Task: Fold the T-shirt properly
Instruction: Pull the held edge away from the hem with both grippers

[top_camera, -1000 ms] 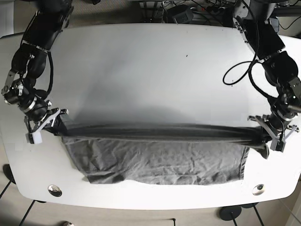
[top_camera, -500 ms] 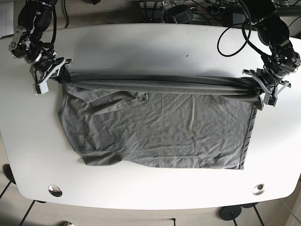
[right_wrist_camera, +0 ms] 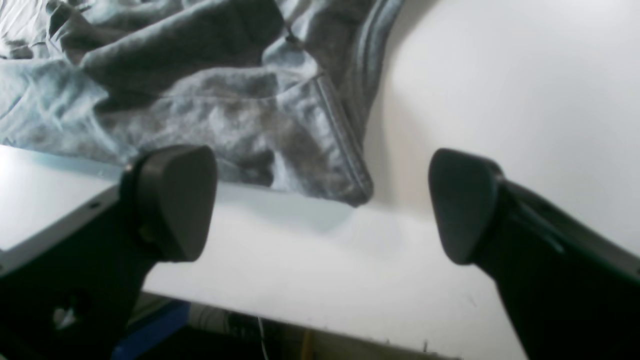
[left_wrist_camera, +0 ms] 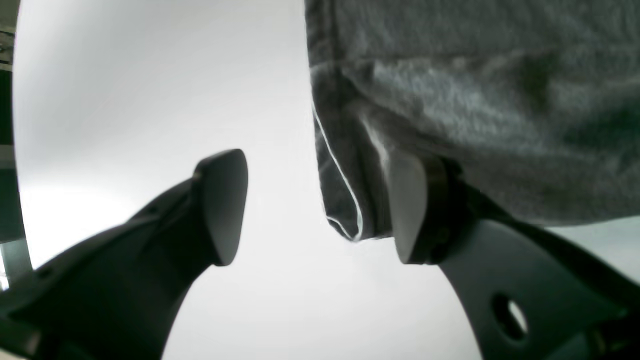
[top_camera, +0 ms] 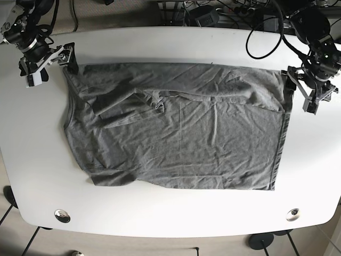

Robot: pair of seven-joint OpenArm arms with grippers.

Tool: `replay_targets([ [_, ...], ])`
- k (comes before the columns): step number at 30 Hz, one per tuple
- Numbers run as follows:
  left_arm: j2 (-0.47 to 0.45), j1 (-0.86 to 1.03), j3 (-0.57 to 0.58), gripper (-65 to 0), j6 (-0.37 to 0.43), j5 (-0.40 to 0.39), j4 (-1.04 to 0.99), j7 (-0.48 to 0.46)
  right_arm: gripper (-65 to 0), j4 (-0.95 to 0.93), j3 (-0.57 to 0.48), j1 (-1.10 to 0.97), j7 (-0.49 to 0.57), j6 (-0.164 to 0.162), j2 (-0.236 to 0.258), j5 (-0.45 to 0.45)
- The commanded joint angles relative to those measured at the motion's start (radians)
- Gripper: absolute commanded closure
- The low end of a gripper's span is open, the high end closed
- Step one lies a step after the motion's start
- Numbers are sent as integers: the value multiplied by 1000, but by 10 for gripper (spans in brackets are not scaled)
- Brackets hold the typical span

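A grey T-shirt (top_camera: 181, 128) lies spread and wrinkled across the white table (top_camera: 160, 42), with a folded flap near its upper left. My left gripper (top_camera: 305, 90) is open at the shirt's far right corner. In the left wrist view the gripper (left_wrist_camera: 315, 225) stands open, with the shirt's hemmed corner (left_wrist_camera: 345, 200) lying between the jaws against one finger (left_wrist_camera: 407, 210). My right gripper (top_camera: 50, 63) is open at the far left corner. In the right wrist view the gripper (right_wrist_camera: 320, 205) stands open, with the shirt (right_wrist_camera: 200, 100) corner lying just ahead of the gap.
Cables and boxes (top_camera: 213, 13) lie behind the table's far edge. Two metal grommets (top_camera: 62, 215) (top_camera: 292, 214) sit near the front corners. A black cable (top_camera: 261, 37) loops over the far right of the table.
Both grippers carried the shirt's edge from the front to the far side, spreading the shirt flat. Both then opened and let the cloth go.
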Motion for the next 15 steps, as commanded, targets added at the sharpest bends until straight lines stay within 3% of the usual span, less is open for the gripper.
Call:
replay_targets([
  [1,-20,-11,-5,-403,2,-6,-10,-19,-612,-31,5,11,16,7,17,-12],
  [6,-18,-8,-11,-403,2,-6,-111,-55,-599,-163,-31,88,19,7,8,-143],
  [12,1,31,-16,-403,2,-5,-140,-125,-595,-275,-41,129,19,7,8,-144],
  [15,29,31,-46,-403,2,-2,-143,-126,-504,-278,-67,134,19,7,8,-151],
])
